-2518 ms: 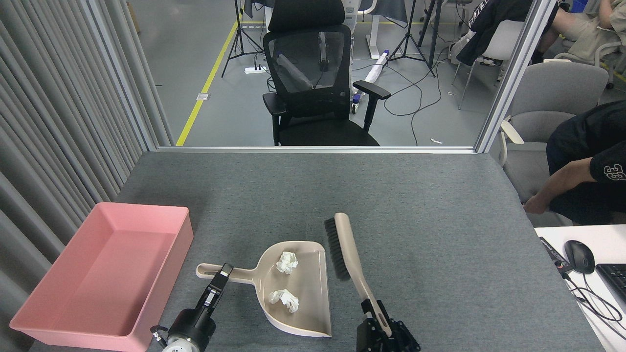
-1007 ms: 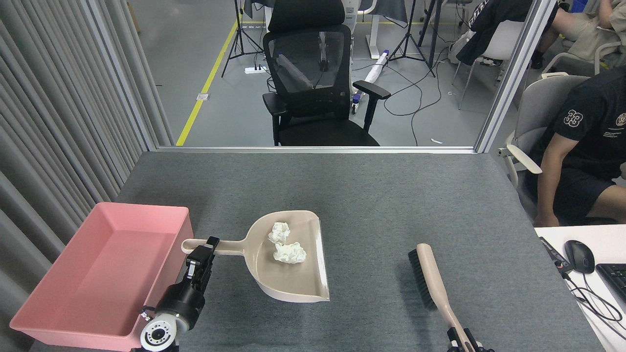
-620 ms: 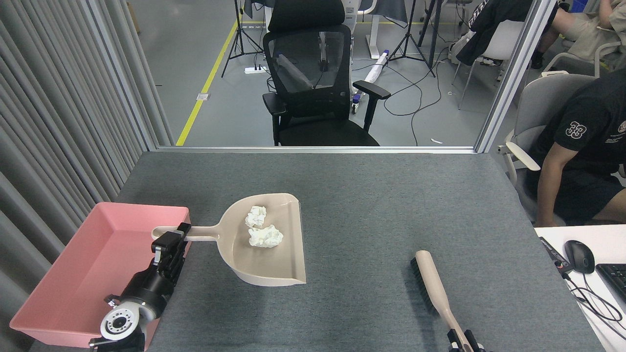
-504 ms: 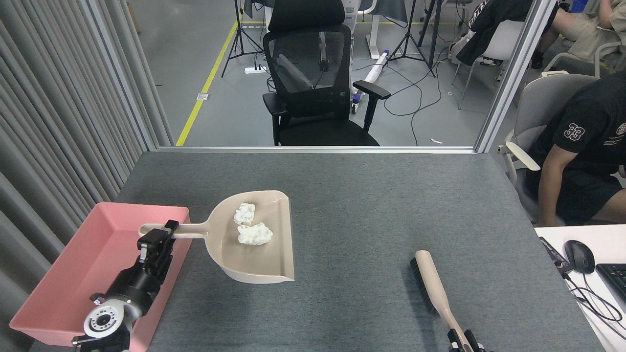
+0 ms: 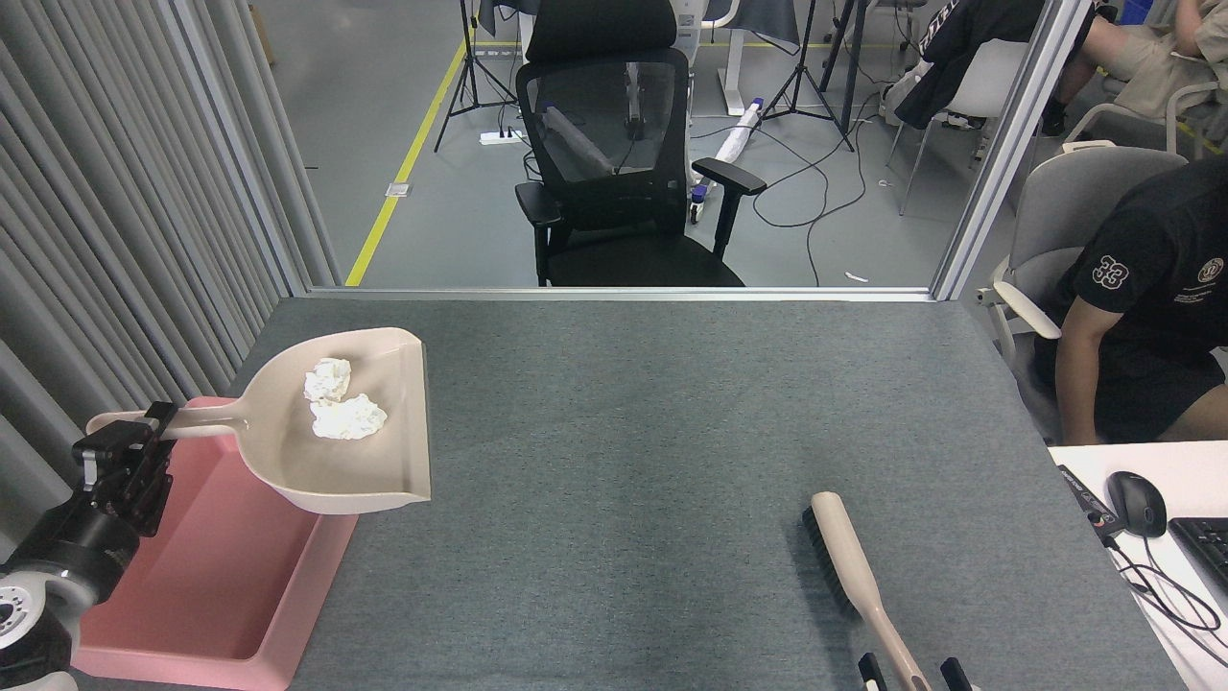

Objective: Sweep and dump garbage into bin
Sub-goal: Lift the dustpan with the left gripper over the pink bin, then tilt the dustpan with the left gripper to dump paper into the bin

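My left gripper [image 5: 134,443] is shut on the handle of the beige dustpan [image 5: 336,461], holding it level in the air over the far end of the pink bin [image 5: 221,585]. The garbage, two crumpled white paper balls [image 5: 328,379] [image 5: 350,418], lies in the pan near its back wall. A beige brush [image 5: 849,561] with black bristles lies on the table at the right front. My right gripper [image 5: 911,674] is at the bottom edge, open, with one dark fingertip on each side of the brush handle's end.
The grey felt table [image 5: 624,432] ends at a metal rail at the back. Grey slats stand along the left. A person in a black shirt [image 5: 1151,317] sits at the right, beside a white desk with a mouse [image 5: 1137,504] and keyboard.
My left gripper has lifted the dustpan and carried it left, from the table's middle to above the bin. My right gripper has spread its fingers off the brush handle; the brush lies still.
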### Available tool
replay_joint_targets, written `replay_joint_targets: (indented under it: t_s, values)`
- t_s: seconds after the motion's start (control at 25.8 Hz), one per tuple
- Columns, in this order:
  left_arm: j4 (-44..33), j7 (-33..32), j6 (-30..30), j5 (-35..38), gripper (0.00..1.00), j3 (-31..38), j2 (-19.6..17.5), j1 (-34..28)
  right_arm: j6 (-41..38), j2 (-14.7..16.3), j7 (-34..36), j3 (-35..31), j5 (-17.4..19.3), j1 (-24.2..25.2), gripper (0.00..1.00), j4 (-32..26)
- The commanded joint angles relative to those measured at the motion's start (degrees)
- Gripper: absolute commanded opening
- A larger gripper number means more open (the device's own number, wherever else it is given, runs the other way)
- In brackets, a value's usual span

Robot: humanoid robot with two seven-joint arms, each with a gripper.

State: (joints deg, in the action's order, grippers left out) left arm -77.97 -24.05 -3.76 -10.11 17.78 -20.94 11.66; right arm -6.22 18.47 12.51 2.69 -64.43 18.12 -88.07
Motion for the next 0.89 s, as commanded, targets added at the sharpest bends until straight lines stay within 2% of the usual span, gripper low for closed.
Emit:
replay_joint_targets:
  t_s: [0.0, 0.23, 0.58, 0.85]
  values:
    - [3.2, -0.1, 0.9, -1.8, 0.20, 1.0, -3.1, -0.1, 0.0, 0.0, 0.2, -0.1, 0.1, 0.0, 0.96, 0.0]
    - [8.1, -1.4, 5.9, -2.2, 0.20, 2.3, -7.1, -1.0, -0.4, 0.3, 0.2, 0.1, 0.0, -0.4, 0.96, -0.2]
    - [12.2, -1.6, 11.0, -2.8, 0.21, 3.2, -10.4, -3.5, -0.5, 1.0, 0.2, -0.1, 0.0, -0.5, 0.96, -0.2]
    - [24.0, -1.6, 19.7, -2.7, 0.21, 3.1, -14.6, -3.4, -0.7, 2.1, 0.2, -0.1, 0.0, -0.5, 0.96, -0.4]
